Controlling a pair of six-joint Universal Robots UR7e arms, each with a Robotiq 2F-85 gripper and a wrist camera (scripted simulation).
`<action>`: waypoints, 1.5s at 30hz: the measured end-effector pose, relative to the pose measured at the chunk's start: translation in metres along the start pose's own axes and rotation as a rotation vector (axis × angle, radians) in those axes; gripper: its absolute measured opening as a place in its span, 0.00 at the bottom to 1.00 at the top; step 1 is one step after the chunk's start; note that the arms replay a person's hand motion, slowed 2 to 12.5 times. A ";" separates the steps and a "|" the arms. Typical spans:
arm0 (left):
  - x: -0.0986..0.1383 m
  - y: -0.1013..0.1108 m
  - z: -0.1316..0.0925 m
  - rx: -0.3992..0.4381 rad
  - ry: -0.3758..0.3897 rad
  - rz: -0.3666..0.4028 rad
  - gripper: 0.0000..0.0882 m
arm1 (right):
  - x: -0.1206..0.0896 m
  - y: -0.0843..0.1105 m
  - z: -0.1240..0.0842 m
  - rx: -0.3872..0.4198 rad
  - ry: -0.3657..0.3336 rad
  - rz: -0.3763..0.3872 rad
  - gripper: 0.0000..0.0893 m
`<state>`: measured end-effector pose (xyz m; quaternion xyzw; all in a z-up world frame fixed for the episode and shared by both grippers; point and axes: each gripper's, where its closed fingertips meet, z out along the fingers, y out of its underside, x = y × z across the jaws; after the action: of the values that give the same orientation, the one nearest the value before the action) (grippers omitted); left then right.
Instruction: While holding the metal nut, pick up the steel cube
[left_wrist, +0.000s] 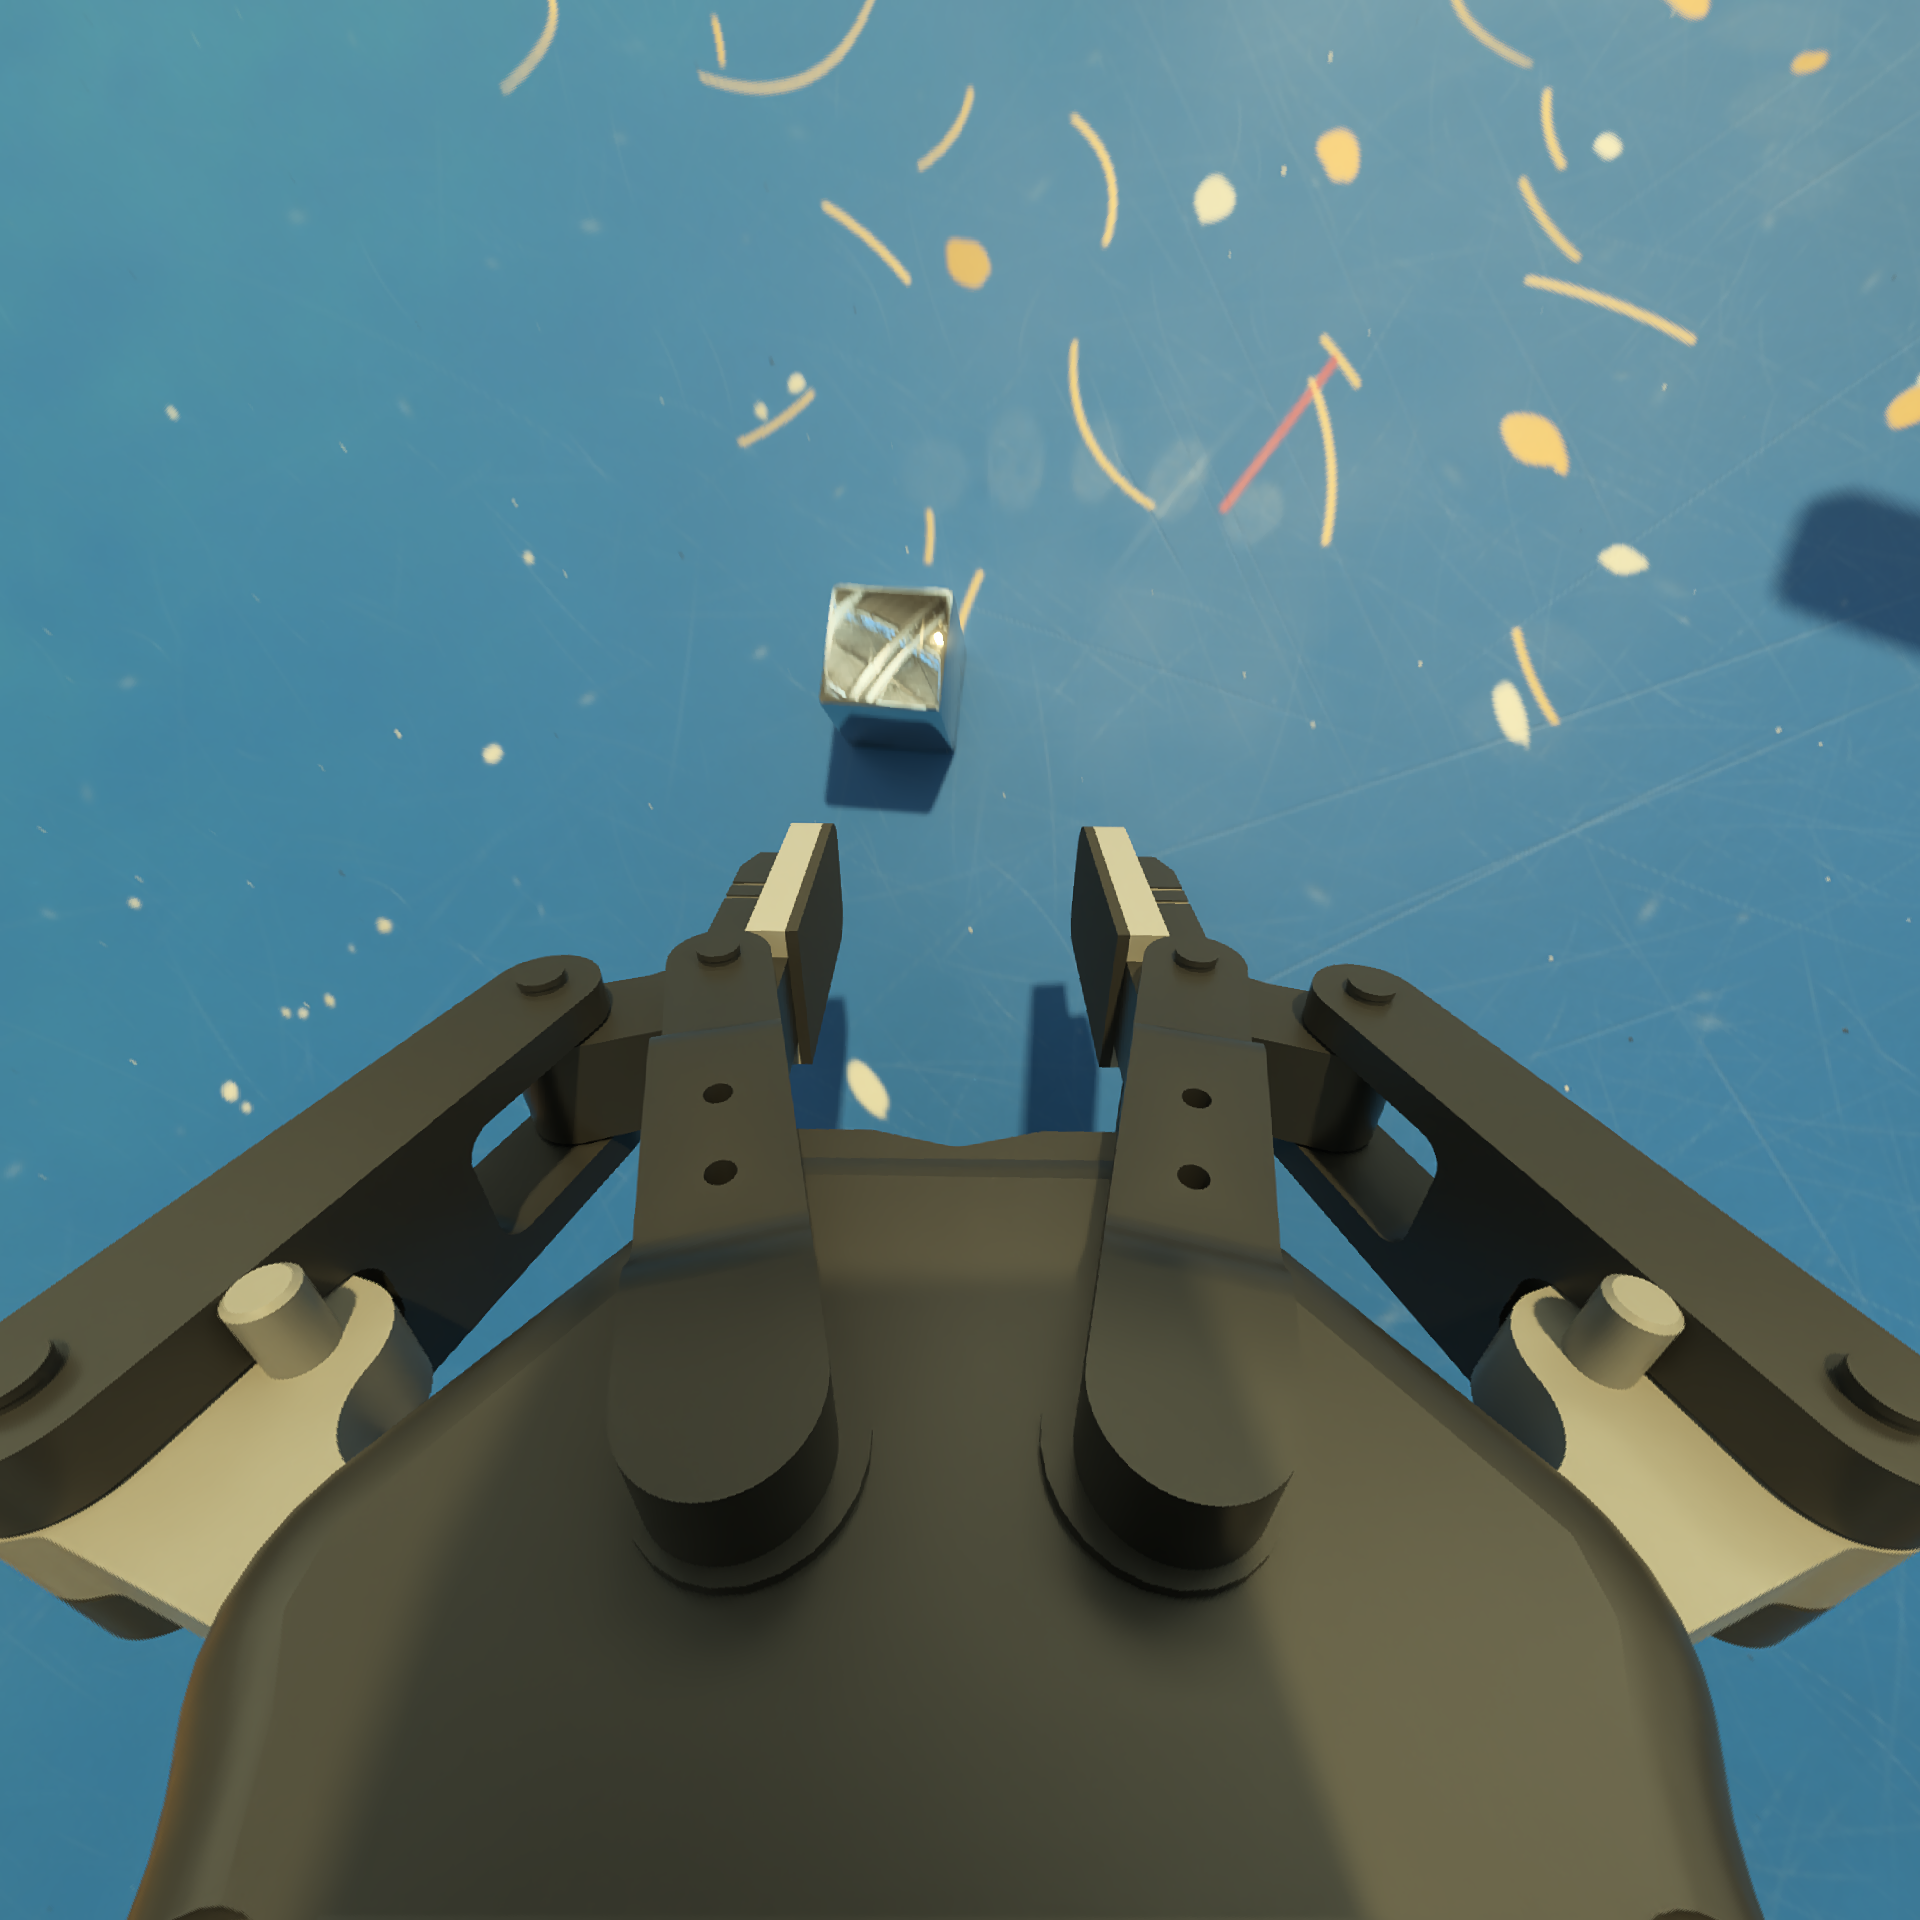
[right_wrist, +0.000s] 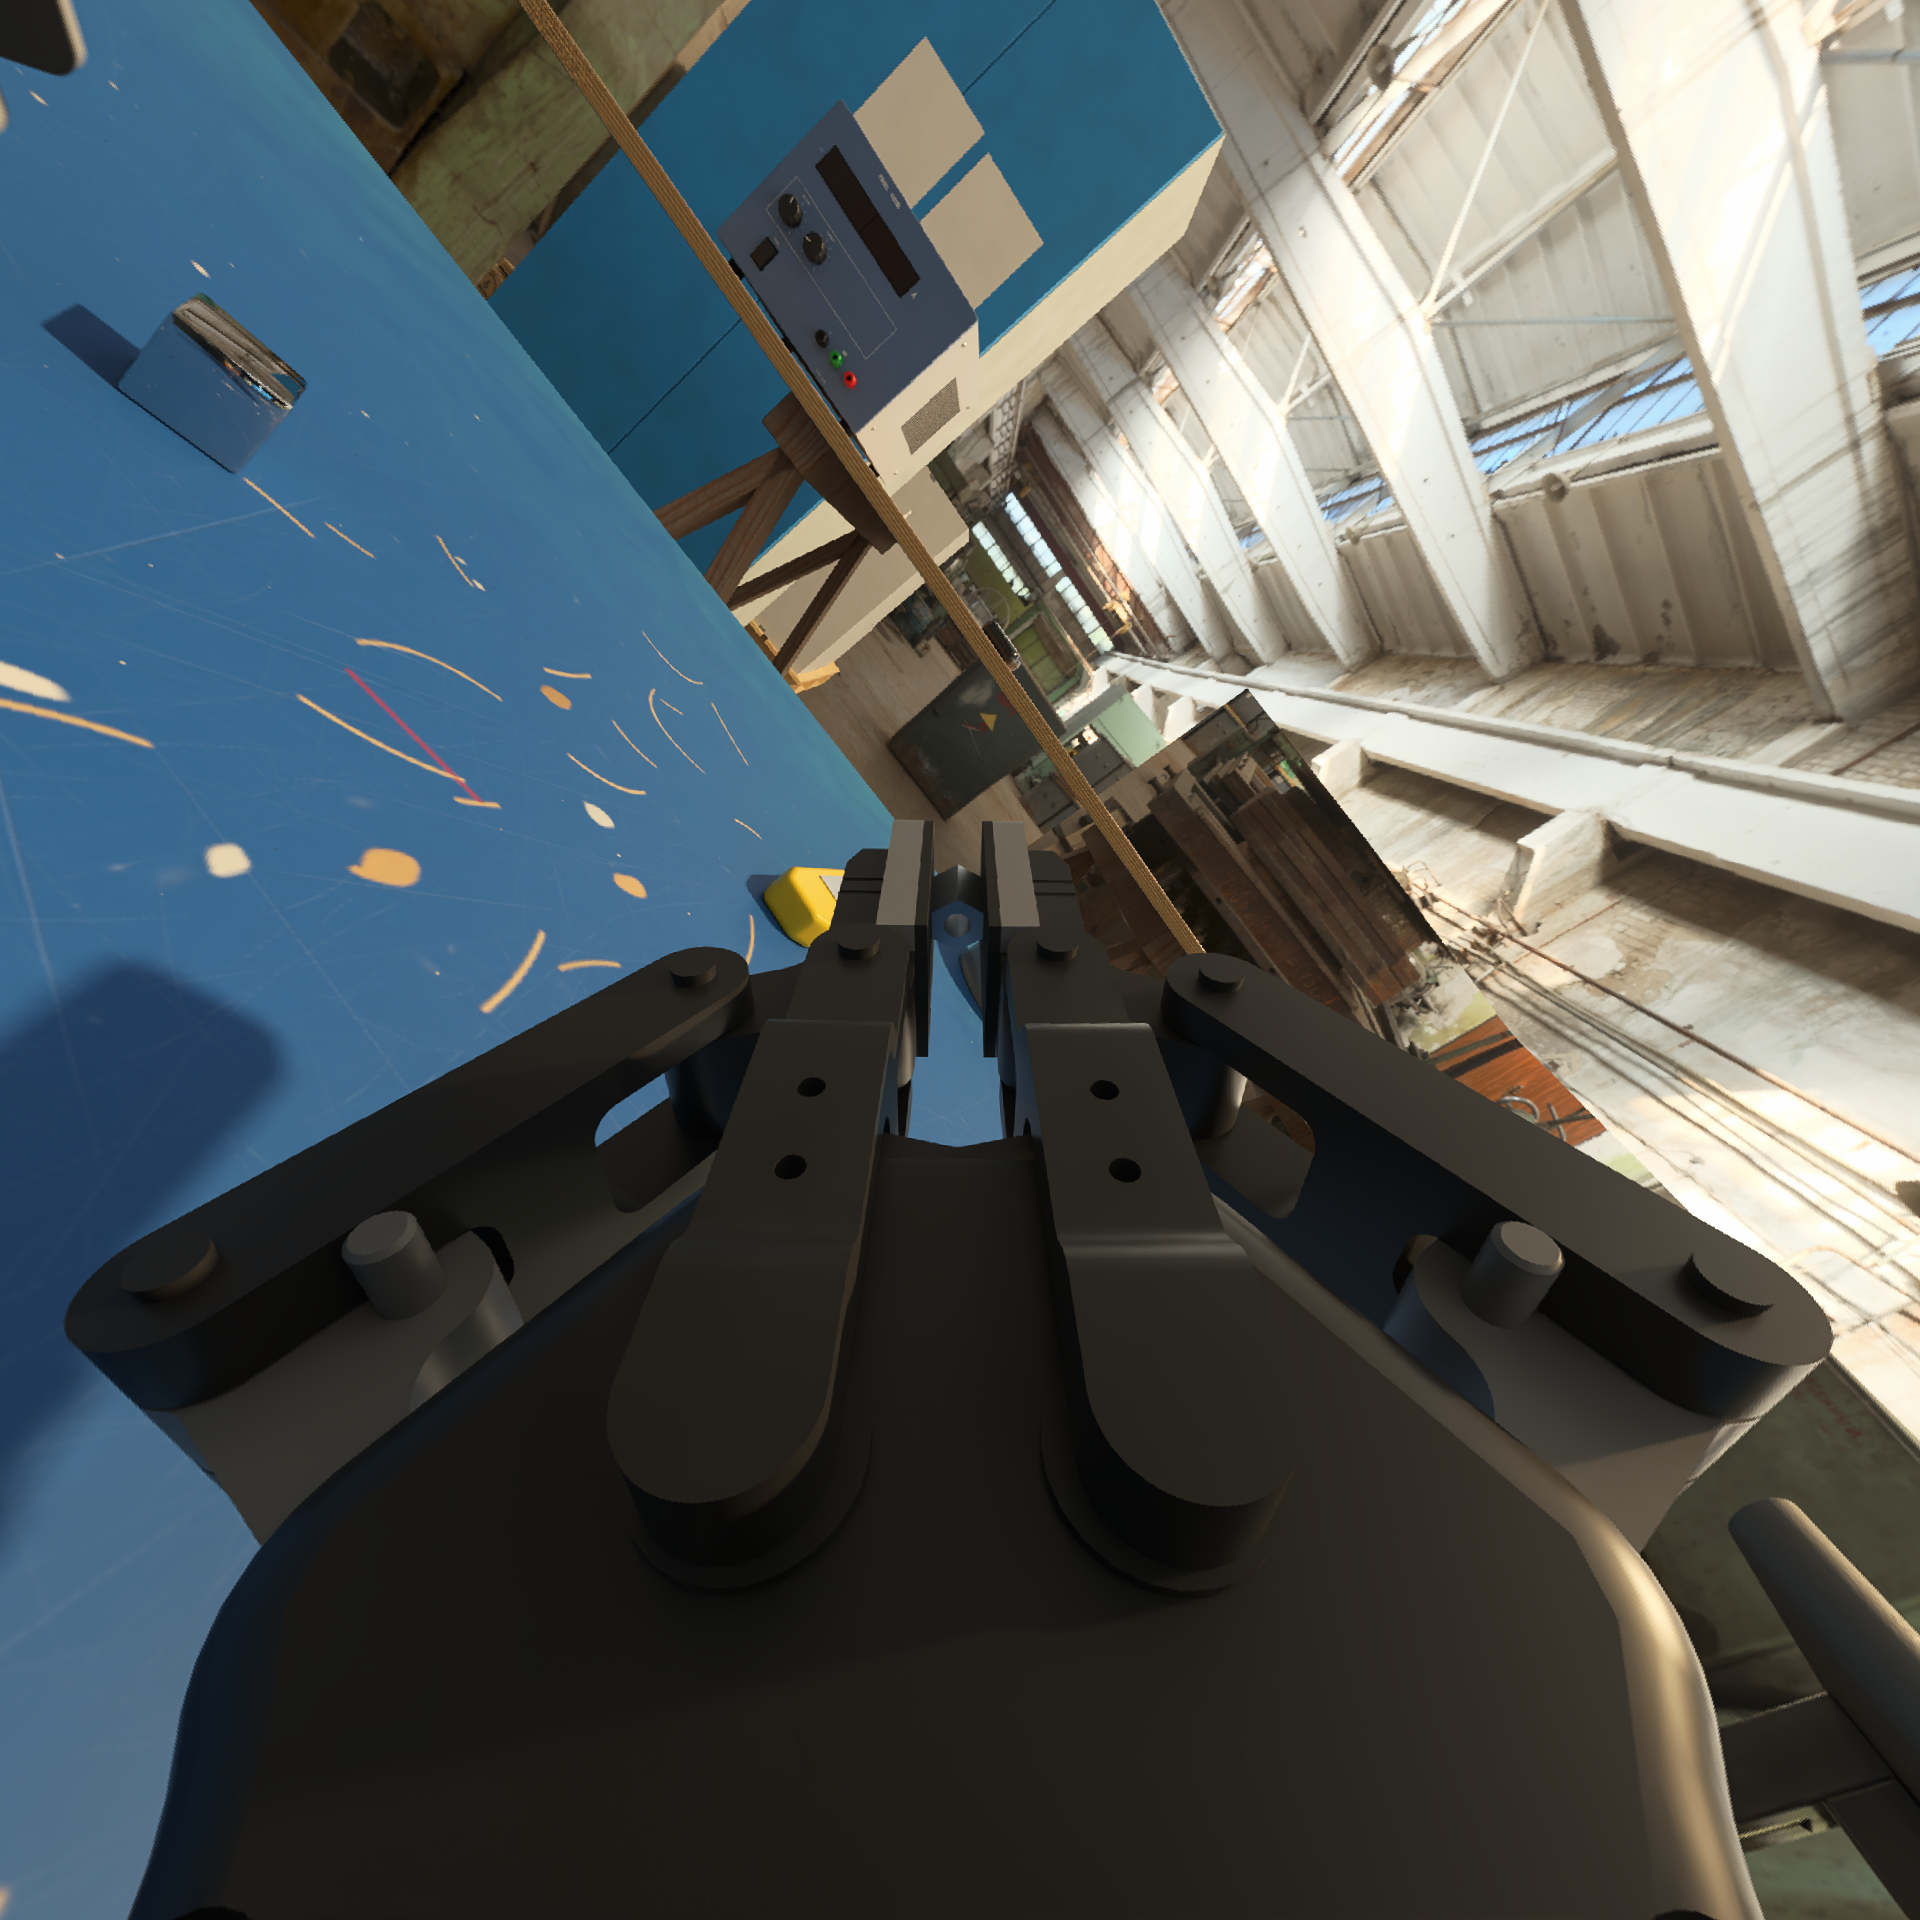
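The steel cube (left_wrist: 891, 663) is shiny and mirror-like and sits on the blue table (left_wrist: 312, 520), just ahead of my left gripper (left_wrist: 954, 847) and slightly left of its centre line. The left gripper is open and empty, fingers apart above the table. The cube also shows in the right wrist view (right_wrist: 213, 390) at the upper left. My right gripper (right_wrist: 954, 847) is shut on the metal nut (right_wrist: 956, 920), a small grey piece pinched between the pads and held above the table near its edge.
A yellow block (right_wrist: 802, 900) lies on the table (right_wrist: 260, 582) just left of the right fingertips. The table edge runs diagonally close by. Beyond it stands a grey-blue instrument box (right_wrist: 852, 270) with knobs on a wooden stand. Paint marks and scratches cover the table.
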<state>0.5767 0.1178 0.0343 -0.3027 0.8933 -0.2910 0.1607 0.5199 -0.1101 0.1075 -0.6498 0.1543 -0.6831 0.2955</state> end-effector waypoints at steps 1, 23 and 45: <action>-0.001 -0.004 0.000 0.011 -0.006 0.008 0.46 | 0.000 0.000 0.000 0.000 0.000 0.000 0.09; -0.013 -0.023 0.053 -0.154 0.162 0.079 0.50 | 0.000 -0.001 0.000 0.003 0.000 -0.006 0.09; -0.007 -0.017 0.043 -0.170 0.026 -0.087 0.28 | -0.001 -0.003 -0.001 0.008 0.004 -0.027 0.09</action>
<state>0.6099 0.0930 0.0117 -0.3500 0.9028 -0.2245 0.1101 0.5185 -0.1072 0.1088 -0.6493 0.1434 -0.6890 0.2882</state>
